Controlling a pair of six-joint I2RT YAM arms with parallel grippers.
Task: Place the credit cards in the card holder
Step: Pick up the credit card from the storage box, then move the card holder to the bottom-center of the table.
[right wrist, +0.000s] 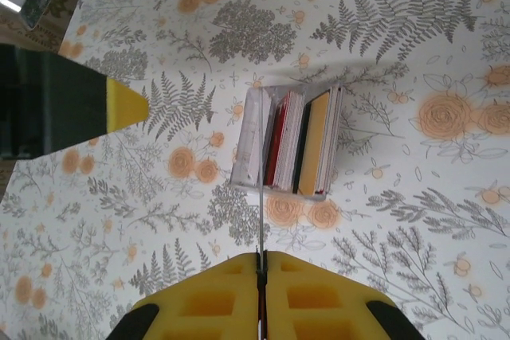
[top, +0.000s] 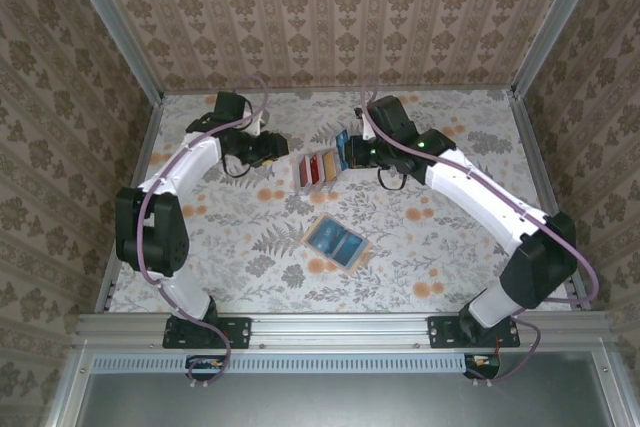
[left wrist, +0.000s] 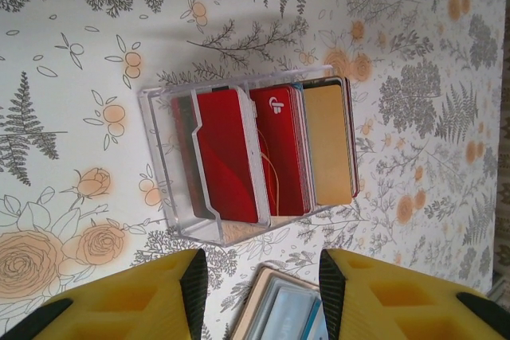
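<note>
Here, over a flower-printed table [top: 430, 247], the left gripper [top: 272, 150] hangs with its yellow fingers spread and nothing between them, just beside a clear rack [top: 318, 169]. The rack stands most of the credit cards [left wrist: 275, 157] upright, dark red, red and tan-gold, packed face to face. Nearer the arm bases and apart from the rack, the card holder [top: 337, 240] lies opened flat, grey-blue pockets up, pinkish-tan rim showing. Right of the rack, the right gripper [right wrist: 259, 264] is pressed together on a blue card [top: 342, 147], held on edge. From its own wrist the card reads as a thin line running out past the fingertips, above the rack.

The card looks light and stiff with a little spring, and its faces look slick. A pinch near one short edge probably suits it, since that leaves most of the length free to lead into a pocket. Held so far back, though, it could pivot between the pads if its corner catches.

The cards in the rack offer only their top edges, so that is likely the place to take them.

The card holder seems soft and light, with narrow pocket mouths. It may slide or fold under a pushing card unless the free gripper pins its rim.
</note>
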